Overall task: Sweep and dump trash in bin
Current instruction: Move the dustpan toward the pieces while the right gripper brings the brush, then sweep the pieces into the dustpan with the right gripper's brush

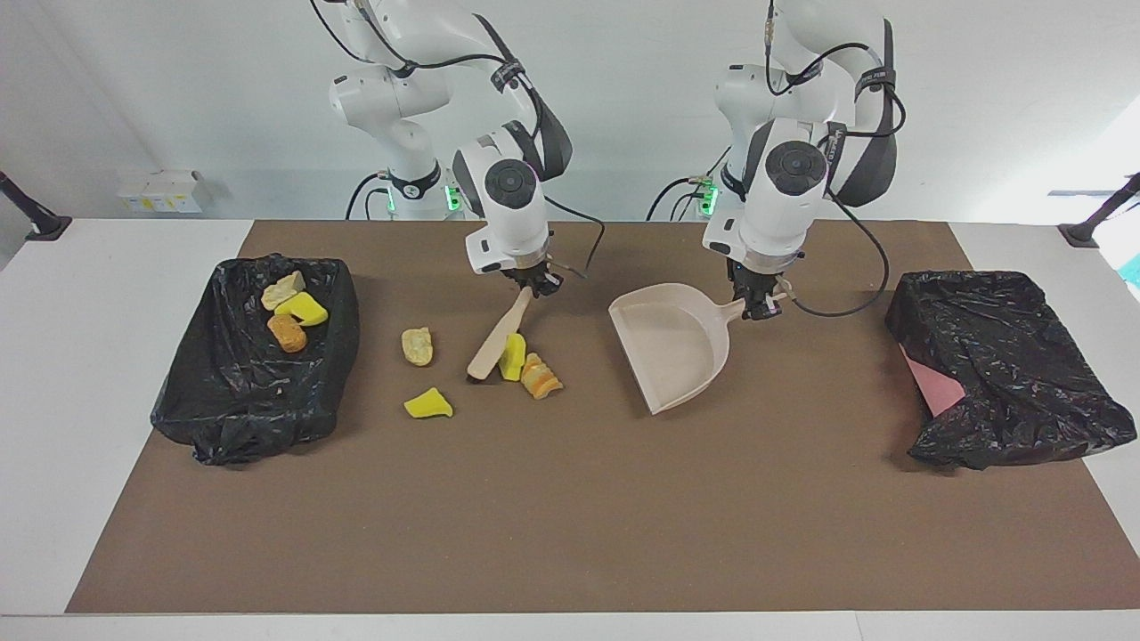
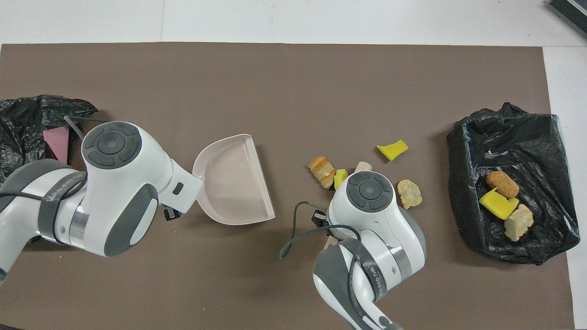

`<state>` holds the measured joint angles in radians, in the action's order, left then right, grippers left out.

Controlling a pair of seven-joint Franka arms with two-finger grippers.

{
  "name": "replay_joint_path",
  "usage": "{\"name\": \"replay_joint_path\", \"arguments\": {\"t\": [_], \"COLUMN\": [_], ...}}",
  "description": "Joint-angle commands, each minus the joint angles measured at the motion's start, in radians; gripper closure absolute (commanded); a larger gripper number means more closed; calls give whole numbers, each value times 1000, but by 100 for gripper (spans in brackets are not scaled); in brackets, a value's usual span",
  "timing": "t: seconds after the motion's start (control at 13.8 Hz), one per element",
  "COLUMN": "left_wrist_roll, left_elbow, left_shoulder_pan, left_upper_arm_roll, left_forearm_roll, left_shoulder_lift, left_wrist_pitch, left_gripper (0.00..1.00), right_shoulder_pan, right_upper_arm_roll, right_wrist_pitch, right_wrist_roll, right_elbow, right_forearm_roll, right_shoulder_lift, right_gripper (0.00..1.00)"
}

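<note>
The right gripper (image 1: 533,283) was clamped on the handle of the brush (image 1: 499,340), whose head rested on the brown mat (image 1: 570,516) against a yellow scrap (image 1: 512,356) and a striped brown scrap (image 1: 540,376). The left gripper (image 1: 758,303) was clamped on the handle of the dustpan (image 1: 672,352), which was held just above the mat toward the left arm's end, its mouth facing those scraps, apart from them. Nearer the right arm's end lay a tan scrap (image 1: 417,346) and another yellow scrap (image 1: 427,404). Three more scraps (image 1: 289,310) sat in the black-lined bin (image 1: 249,392) at the right arm's end. A second black bag (image 1: 1006,374) lay at the left arm's end.
</note>
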<state>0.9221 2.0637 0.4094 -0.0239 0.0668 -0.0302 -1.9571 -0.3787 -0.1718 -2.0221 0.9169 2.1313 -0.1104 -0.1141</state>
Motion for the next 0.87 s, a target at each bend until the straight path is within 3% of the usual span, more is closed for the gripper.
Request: {"name": "replay_joint_path", "arguments": {"t": [0.0,0.29,0.8], "left_wrist_roll": [3,-19,-158], "left_elbow": [36,23,-20], "left_shoulder_pan": [46,86,123], "left_upper_arm_roll": [1,1,1], "left_forearm_roll": [21,21,22], "left_shoulder_lift": [1,-57,-112], "left_wrist_pitch": [-63,-120,-91], "left_gripper": [100,100,100], "right_shoulder_pan": [18,70,66], "right_upper_arm_roll": [-5,-6,-11], "right_wrist_pitch": [92,79,82], "right_wrist_roll": [-168,-510,-791], "right_elbow": [-60,-59,-47], "right_forearm_roll": [57,92,120], "right_shoulder_lift": [-10,-19,-13], "right_gripper": [100,100,100]}}
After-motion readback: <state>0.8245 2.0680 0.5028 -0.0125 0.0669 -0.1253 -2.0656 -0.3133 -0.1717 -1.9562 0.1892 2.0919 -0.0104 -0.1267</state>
